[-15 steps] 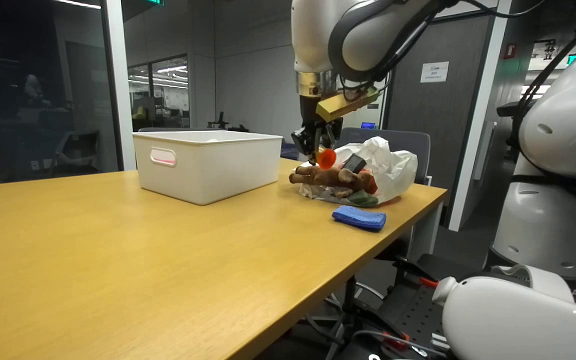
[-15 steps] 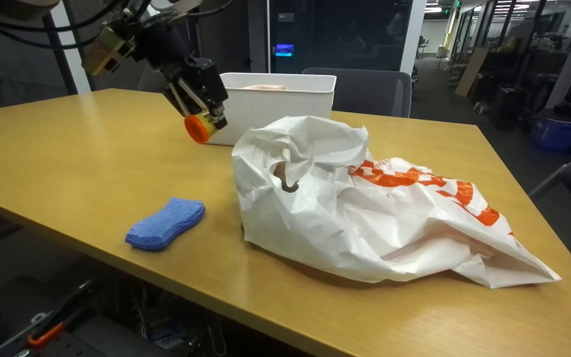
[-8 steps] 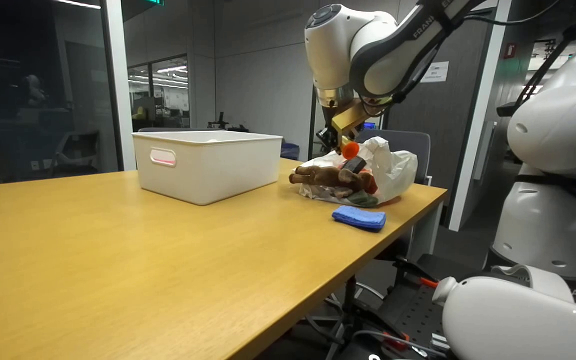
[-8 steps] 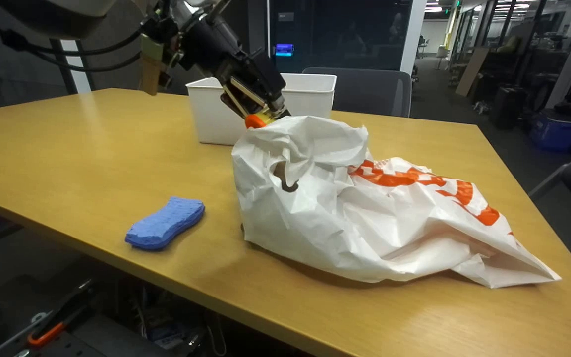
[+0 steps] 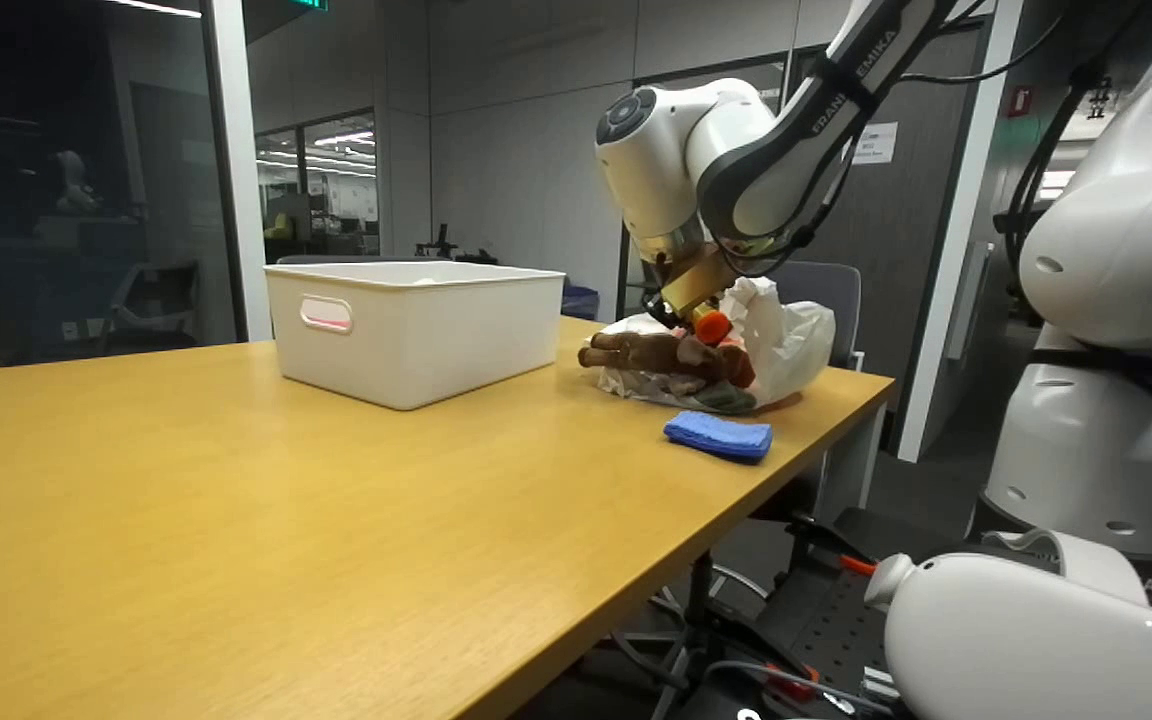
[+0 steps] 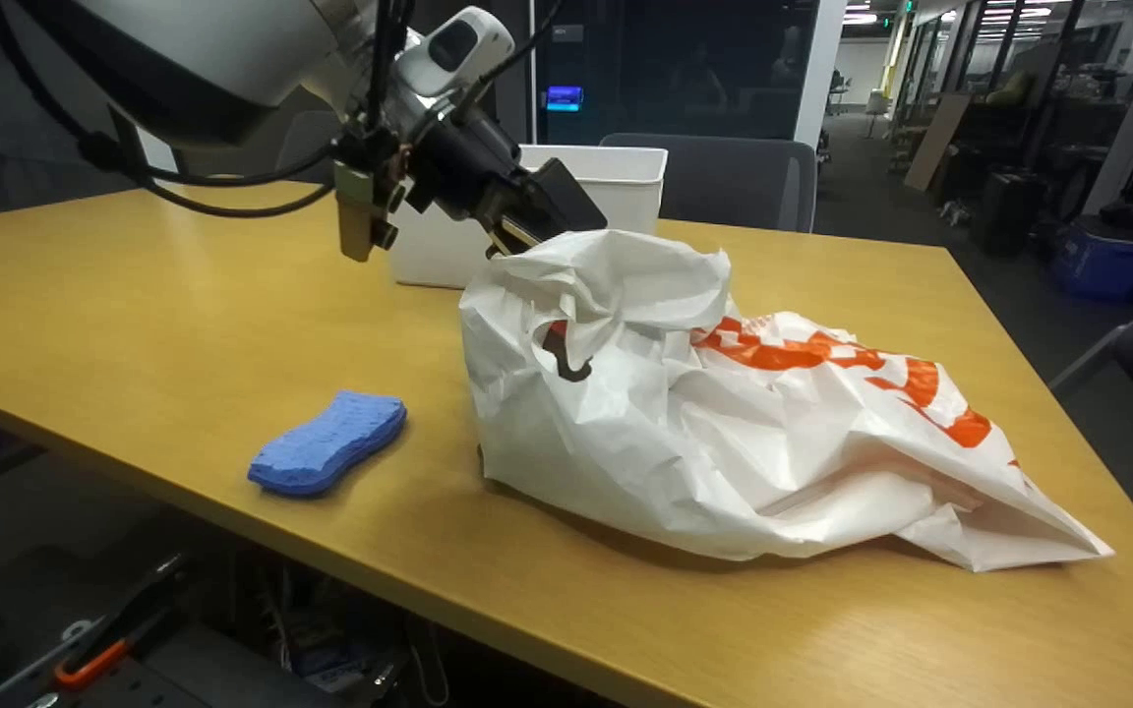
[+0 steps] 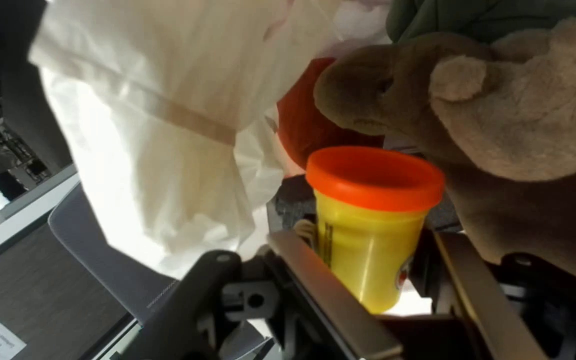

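My gripper [image 7: 363, 240] is shut on a small yellow tub [image 7: 368, 250] with an orange lid [image 7: 375, 175], one finger [image 7: 328, 290] on each side. In an exterior view the tub's lid [image 5: 711, 328] is low over a brown plush toy [image 5: 646, 353] lying at the mouth of a white plastic bag [image 5: 796, 335]. Whether tub and toy touch, I cannot tell. The wrist view shows the plush [image 7: 518, 115] to the right of the tub and the bag [image 7: 168, 150] to the left. In an exterior view the bag [image 6: 724, 423] hides the fingertips and tub.
A white bin [image 5: 406, 330] stands on the table [image 5: 336, 520] beside the bag. A blue sponge [image 6: 328, 442] lies near the table's edge. Something green [image 5: 726, 398] lies under the plush's head. Chairs [image 6: 724, 182] stand around the table.
The gripper has carried the tub toward the bag, and over the last half second it has come down behind the bag's raised side. The grip looks the same. Bin and sponge have not moved.
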